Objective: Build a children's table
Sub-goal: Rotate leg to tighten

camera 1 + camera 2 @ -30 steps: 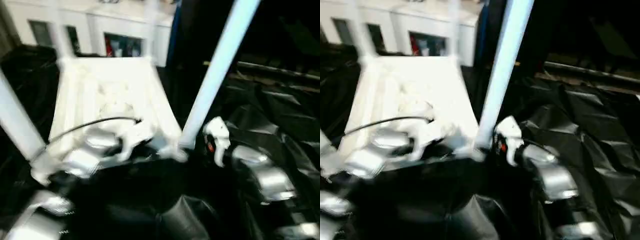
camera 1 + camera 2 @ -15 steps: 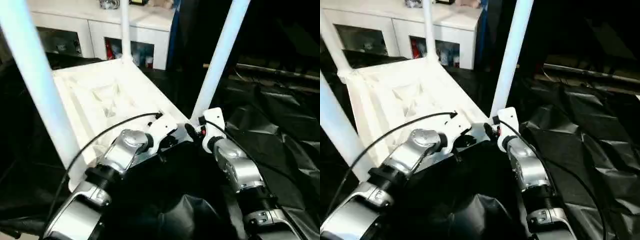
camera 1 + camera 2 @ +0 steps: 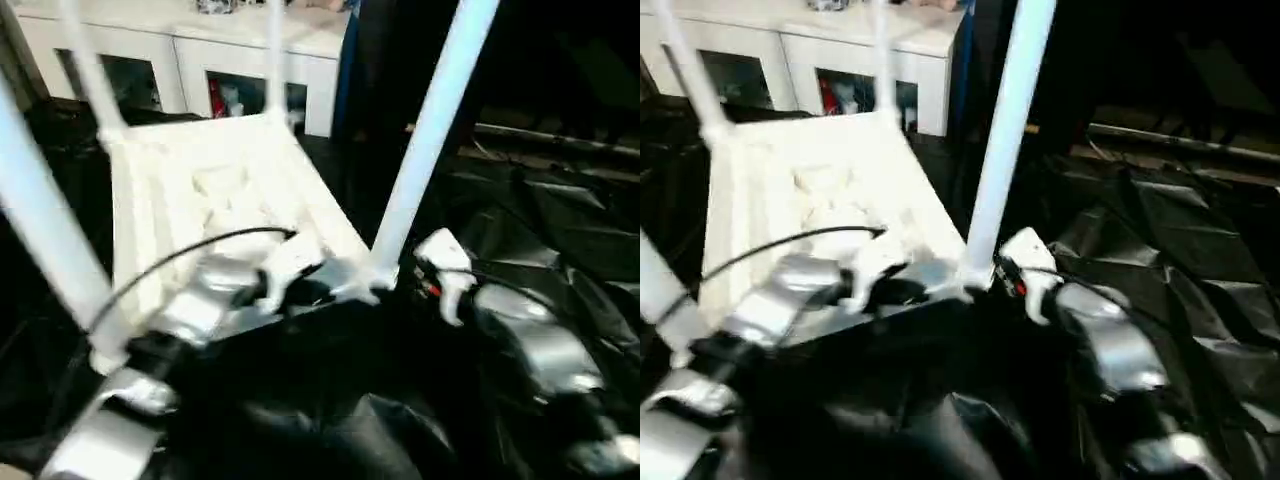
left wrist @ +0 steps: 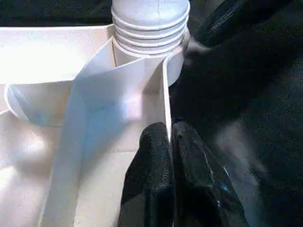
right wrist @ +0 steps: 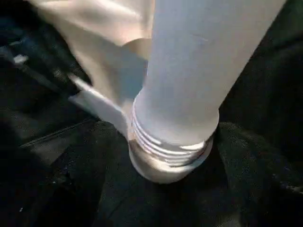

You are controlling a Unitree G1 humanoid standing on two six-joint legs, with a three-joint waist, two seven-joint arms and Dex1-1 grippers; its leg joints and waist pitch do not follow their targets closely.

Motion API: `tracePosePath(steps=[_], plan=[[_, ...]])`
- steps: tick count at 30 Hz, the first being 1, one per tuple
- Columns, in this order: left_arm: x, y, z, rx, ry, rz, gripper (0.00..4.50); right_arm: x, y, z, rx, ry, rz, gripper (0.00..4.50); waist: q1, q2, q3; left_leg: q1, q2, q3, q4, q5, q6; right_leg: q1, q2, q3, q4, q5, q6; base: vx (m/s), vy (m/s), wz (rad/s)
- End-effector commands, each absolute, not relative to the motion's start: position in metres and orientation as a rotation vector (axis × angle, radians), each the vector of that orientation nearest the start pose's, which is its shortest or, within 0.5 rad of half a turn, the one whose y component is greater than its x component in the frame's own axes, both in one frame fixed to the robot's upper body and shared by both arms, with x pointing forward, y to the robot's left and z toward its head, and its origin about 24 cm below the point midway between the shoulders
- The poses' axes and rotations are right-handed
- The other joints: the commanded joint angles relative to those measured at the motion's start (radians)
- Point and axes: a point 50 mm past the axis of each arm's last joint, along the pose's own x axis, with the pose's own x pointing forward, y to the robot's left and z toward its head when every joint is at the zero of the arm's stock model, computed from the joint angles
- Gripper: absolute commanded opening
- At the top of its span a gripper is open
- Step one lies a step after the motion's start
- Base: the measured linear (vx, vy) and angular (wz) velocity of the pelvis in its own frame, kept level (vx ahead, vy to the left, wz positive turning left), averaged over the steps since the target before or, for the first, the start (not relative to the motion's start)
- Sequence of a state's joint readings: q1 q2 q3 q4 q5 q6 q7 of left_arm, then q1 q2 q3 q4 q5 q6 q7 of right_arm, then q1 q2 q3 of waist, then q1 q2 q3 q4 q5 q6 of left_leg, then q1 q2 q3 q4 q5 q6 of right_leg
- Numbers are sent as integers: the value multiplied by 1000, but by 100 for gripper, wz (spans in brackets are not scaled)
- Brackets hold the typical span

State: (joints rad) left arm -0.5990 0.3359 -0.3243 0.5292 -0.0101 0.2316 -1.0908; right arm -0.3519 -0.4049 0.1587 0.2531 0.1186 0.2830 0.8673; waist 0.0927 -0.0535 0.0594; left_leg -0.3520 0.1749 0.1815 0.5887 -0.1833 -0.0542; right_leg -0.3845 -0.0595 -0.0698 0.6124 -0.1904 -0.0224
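Note:
The children's table lies upside down on black sheeting, its white ribbed tabletop (image 3: 220,190) facing up. All of its white legs stand upright in the corner sockets: the near right leg (image 3: 425,130), the near left leg (image 3: 45,230) and two far legs (image 3: 275,50). My left gripper (image 4: 169,130) is shut on the thin rim wall of the tabletop, close to the threaded base of the near right leg (image 4: 149,23). My right gripper (image 3: 440,280) hangs just to the right of that leg's base. In the right wrist view the leg's threaded end (image 5: 170,142) sits in its socket.
A white glass-door cabinet (image 3: 180,60) stands behind the table. Crumpled black plastic sheeting (image 3: 560,230) covers the surface to the right and in front. A dark blue upright (image 3: 350,60) rises beside the cabinet.
Since half a second ago the tabletop has swung so its near edge faces me more squarely. The right gripper, which was against the near right leg's base, now stands slightly apart from it.

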Motion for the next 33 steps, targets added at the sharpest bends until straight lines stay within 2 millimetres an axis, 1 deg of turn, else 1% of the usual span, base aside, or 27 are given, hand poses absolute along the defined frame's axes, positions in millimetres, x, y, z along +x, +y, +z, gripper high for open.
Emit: tracePosePath(steps=[1,3,4,5,6,8,11,12,14,15,20,21,22,24,26,27,28,30,31,32,33], plan=[[311,105,63,339,406,-1406,0,289,-149,59,-228,332,1066,364,3,4,-56,6,65,-28,-74,-223,37,38,-101,59,-85,-281,-177,0,0,0],[306,111,65,342,412,-1460,0,285,-152,60,-247,345,1120,364,2,3,-55,7,65,-27,-74,-224,38,38,-101,60,-85,-281,-183,0,0,0],[306,112,66,345,412,-1468,0,284,-153,60,-251,347,1127,364,6,6,-57,12,68,-26,-72,-223,38,35,-102,61,-84,-275,-189,0,0,0],[305,113,66,349,412,-1476,0,283,-153,60,-255,349,1134,364,5,6,-54,11,69,-26,-74,-222,37,33,-100,61,-82,-264,-196,0,0,0],[304,116,66,355,418,-1483,0,283,-154,60,-275,349,1142,364,6,5,-55,11,69,-25,-74,-218,37,34,-100,60,-82,-258,-198,0,0,0],[304,118,67,355,419,-1486,0,283,-154,59,-281,348,1147,364,12,4,-56,12,69,-24,-74,-212,32,33,-101,61,-79,-243,-205,0,0,0],[303,118,67,357,418,-1485,0,284,-150,59,-270,345,1164,364,15,2,-56,9,69,-25,-74,-207,28,36,-103,61,-78,-244,-202,0,0,0],[303,118,67,357,418,-1485,0,284,-150,59,-270,345,1164,364,16,2,-56,9,69,-25,-74,-206,28,36,-103,61,-78,-243,-201,0,0,0],[303,119,67,358,418,-1485,0,282,-148,58,-271,350,1182,364,15,0,-55,9,68,-25,-74,-208,28,36,-103,61,-79,-252,-196,0,0,0],[303,119,67,358,417,-1487,0,282,-147,58,-265,353,1194,337,16,0,-55,8,68,-25,-74,-203,27,36,-103,61,-79,-252,-194,0,0,0],[303,119,67,359,417,-1485,0,281,-146,59,-244,352,1206,319,17,0,-55,10,68,-24,-74,-205,27,36,-104,62,-81,-269,-187,0,0,0],[303,119,67,360,417,-1484,0,281,-146,59,-239,352,1209,298,17,0,-55,8,68,-25,-75,-204,26,36,-103,61,-81,-267,-186,0,0,0],[303,119,67,360,416,-1482,0,280,-146,58,-232,354,1213,298,17,-1,-58,9,68,-24,-74,-203,26,37,-104,61,-80,-265,-187,0,0,0],[303,119,66,361,416,-1480,0,278,-146,57,-220,358,1214,274,18,0,-57,9,68,-24,-74,-202,25,36,-103,61,-80,-263,-187,0,0,0],[303,119,66,361,416,-1477,0,278,-145,56,-211,362,1214,270,18,-2,-58,9,68,-24,-73,-202,25,37,-103,61,-80,-263,-187,0,0,0],[304,119,66,361,417,-1470,0,277,-145,55,-203,364,1208,268,18,-1,-58,9,68,-24,-74,-199,26,37,-104,61,-80,-261,-188,0,0,0],[304,118,65,363,416,-1455,0,277,-144,52,-180,365,1184,267,18,-3,-59,8,68,-24,-73,-197,26,37,-103,61,-79,-259,-187,0,0,0],[308,115,62,362,419,-1398,0,284,-143,43,-145,370,1053,264,18,-1,-58,9,69,-25,-75,-201,21,34,-104,60,-81,-265,-188,0,0,0],[311,113,60,366,419,-1366,0,287,-144,39,-139,375,993,264,15,-1,-56,8,68,-26,-77,-210,11,35,-104,59,-82,-287,-183,0,0,0],[313,111,59,368,419,-1340,0,290,-143,36,-126,380,948,264,13,-4,-57,7,66,-25,-76,-217,8,34,-104,60,-83,-300,-181,0,0,0],[319,103,56,376,418,-1260,0,296,-142,28,-80,397,815,264,8,-3,-53,7,65,-27,-78,-234,0,33,-105,59,-89,-347,-169,0,0,0]])
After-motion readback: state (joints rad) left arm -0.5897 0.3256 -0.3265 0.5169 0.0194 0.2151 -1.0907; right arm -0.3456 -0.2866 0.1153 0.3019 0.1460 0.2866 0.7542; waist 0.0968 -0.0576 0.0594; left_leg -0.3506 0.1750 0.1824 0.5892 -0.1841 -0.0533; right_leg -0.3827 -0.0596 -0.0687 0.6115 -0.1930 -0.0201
